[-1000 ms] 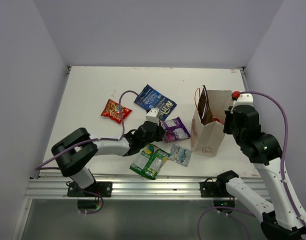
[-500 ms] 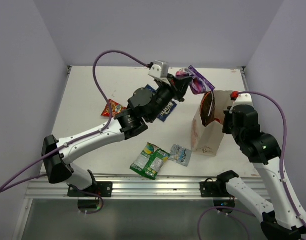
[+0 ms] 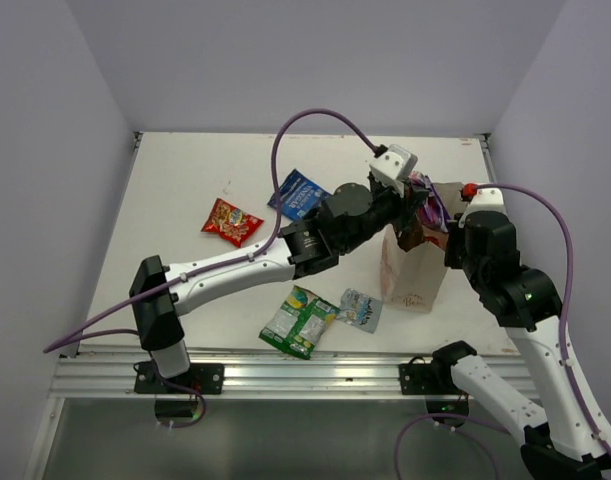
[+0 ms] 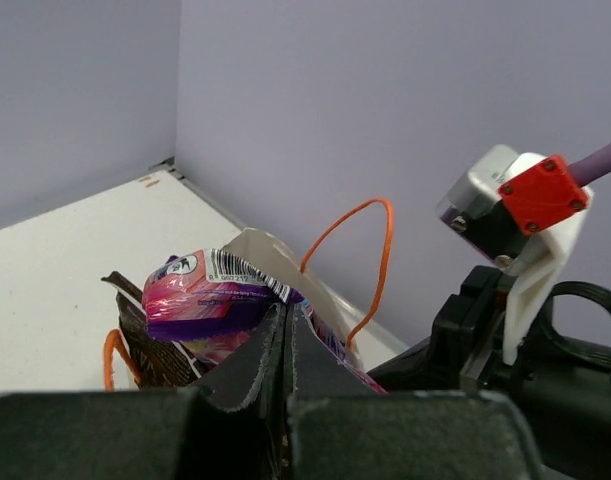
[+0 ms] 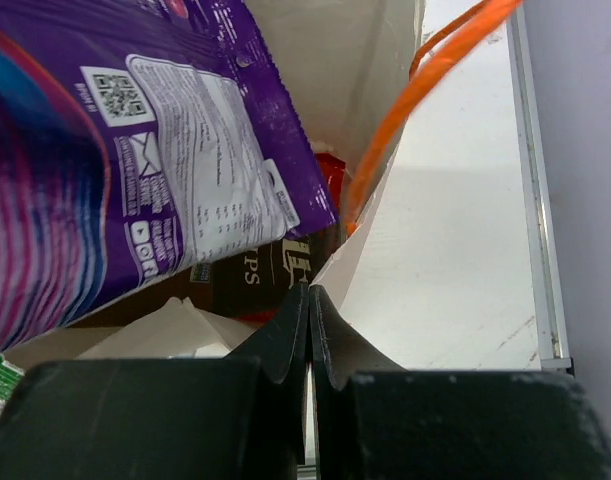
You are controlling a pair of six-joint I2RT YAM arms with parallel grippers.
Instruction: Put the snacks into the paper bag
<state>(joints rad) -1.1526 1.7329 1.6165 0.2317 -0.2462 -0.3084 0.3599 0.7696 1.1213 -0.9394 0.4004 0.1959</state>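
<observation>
L gripper [image 4: 285, 312]: clamped on shiny purple snack packet [image 4: 210, 292], at mouth of white boxy paper bag [image 3: 410, 278]. R gripper [image 5: 308, 292]: pinching bag wall. Red packet [image 3: 230, 221], blue packet [image 3: 298, 194], green packet [image 3: 298, 321], silver-blue packet [image 3: 360, 309]: on white table [image 3: 175, 180].

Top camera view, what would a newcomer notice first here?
The left tool, stretched across the table, holds a purple packet at the mouth of the open paper bag at right. The right tool pinches the bag's rim. A red packet, blue packet, green packet and silver-blue packet lie loose left of it.
</observation>
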